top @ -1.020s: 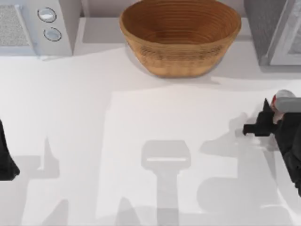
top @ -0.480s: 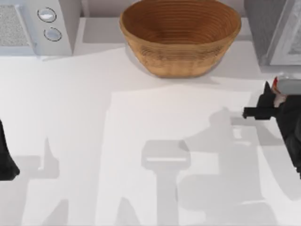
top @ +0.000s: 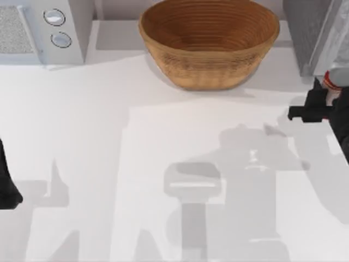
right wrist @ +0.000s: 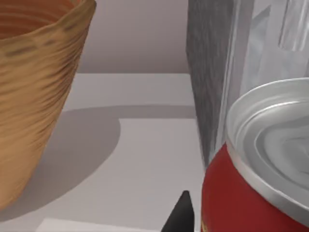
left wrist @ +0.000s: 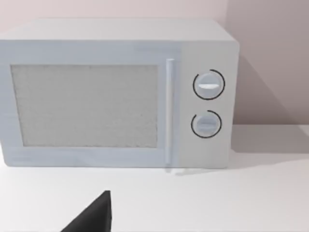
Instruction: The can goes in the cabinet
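Right hand (top: 319,101): at the right edge of the worktop (top: 163,164), raised above it and closed around the can, which it carries at the cabinet's front.
Can (right wrist: 251,193): held in your right hand; in the right wrist view its red wall and silver top sit close to the camera, the top tilted towards the cabinet. From above, a little of its red body pokes out past the hand on the cabinet side.
Cabinet (right wrist: 208,72): directly beyond the can, its speckled grey side panel just past the can's rim, the pale framed door next to it. Whether the can touches the frame you cannot tell.
Step in hand: carrying; your grasp is made, the can is off the worktop and brought to the cabinet front, but not yet inside.
Next move: you need to push the can forward past the frame and into the opening, then set it down and let go. Judged from the wrist view, the panel edge sits very near the can's rim, so keep the can clear of that edge as you go in.
Basket (top: 209,41): well off to the hand's side along the back of the worktop, no part of this job.
Left hand (top: 8,191): parked at the far left edge of the worktop, well apart; you cannot tell its state.
Microwave (left wrist: 116,94): in front of your left wrist camera, door closed, farthest from the working hand.
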Controlling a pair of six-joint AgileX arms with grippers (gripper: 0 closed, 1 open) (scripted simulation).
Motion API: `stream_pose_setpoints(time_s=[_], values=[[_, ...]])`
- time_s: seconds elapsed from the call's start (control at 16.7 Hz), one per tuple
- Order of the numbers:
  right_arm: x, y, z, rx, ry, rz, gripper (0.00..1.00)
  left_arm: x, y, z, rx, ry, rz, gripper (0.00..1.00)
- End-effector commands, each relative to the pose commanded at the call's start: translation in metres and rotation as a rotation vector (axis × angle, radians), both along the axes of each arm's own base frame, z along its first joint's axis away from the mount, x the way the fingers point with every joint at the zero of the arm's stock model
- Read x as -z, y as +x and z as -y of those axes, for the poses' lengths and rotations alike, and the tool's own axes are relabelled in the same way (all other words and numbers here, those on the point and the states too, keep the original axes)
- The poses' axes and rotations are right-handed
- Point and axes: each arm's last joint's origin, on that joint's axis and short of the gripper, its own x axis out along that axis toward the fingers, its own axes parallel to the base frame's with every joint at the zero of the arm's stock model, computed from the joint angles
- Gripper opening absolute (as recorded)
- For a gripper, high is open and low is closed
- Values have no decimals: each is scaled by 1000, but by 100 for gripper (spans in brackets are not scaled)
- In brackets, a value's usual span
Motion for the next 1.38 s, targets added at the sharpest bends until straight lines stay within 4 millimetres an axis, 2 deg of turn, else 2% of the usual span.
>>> stream_pose_setpoints(time_s=[0.54, 0.72, 1.08, 1.26, 1.38], values=[[-58, -13, 4, 6, 0, -1, 0, 0, 0, 0, 0, 0, 0, 100], [-66, -16, 5, 6, 1, 1, 0, 0, 0, 0, 0, 0, 0, 100], [-64, -16, 5, 5, 1, -4, 0, 0, 0, 0, 0, 0, 0, 100], [-74, -21, 11, 17, 12, 25, 0, 0, 0, 0, 0, 0, 0, 100], [-84, -32, 18, 20, 18, 49, 0, 0, 0, 0, 0, 0, 0, 100]])
